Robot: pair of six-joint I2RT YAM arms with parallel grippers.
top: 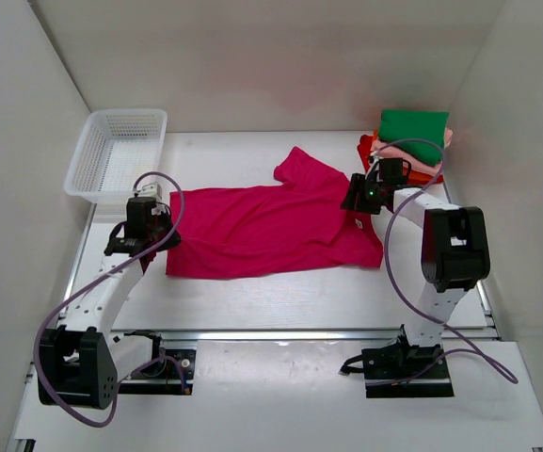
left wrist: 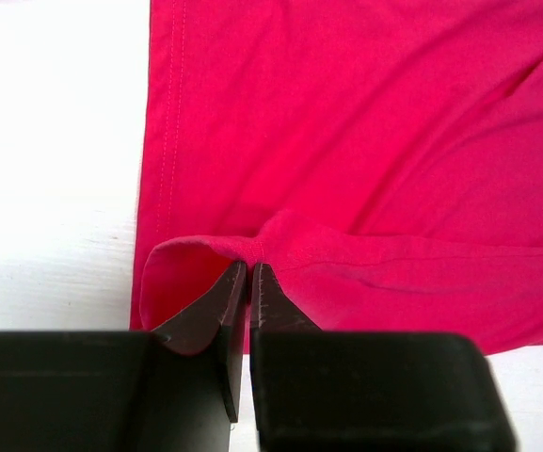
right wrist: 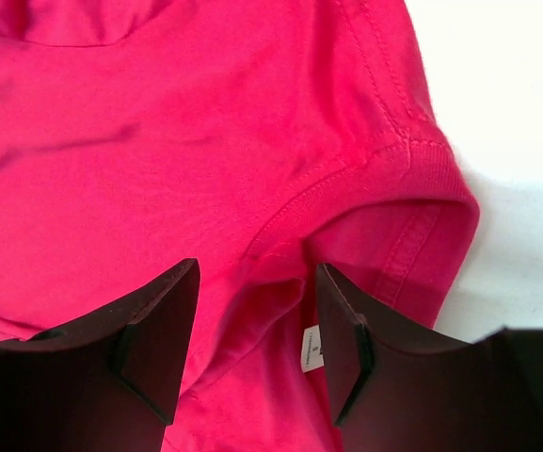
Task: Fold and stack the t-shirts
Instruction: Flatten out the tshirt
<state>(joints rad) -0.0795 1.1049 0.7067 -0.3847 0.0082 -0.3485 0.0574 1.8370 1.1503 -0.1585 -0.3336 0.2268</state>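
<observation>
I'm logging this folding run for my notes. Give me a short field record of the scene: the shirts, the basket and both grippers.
shirt in work: magenta t-shirt, spread out on the table
left gripper: shut on the magenta t-shirt's hem edge
right gripper: open, fingers either side of a fold by the collar label
folded stack: far right corner, green shirt on top
white mesh basket: far left corner, apart from the magenta t-shirt

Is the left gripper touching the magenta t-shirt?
Touching. The left wrist view shows the left gripper pinching a raised fold of the magenta t-shirt between its shut jaws.
</observation>
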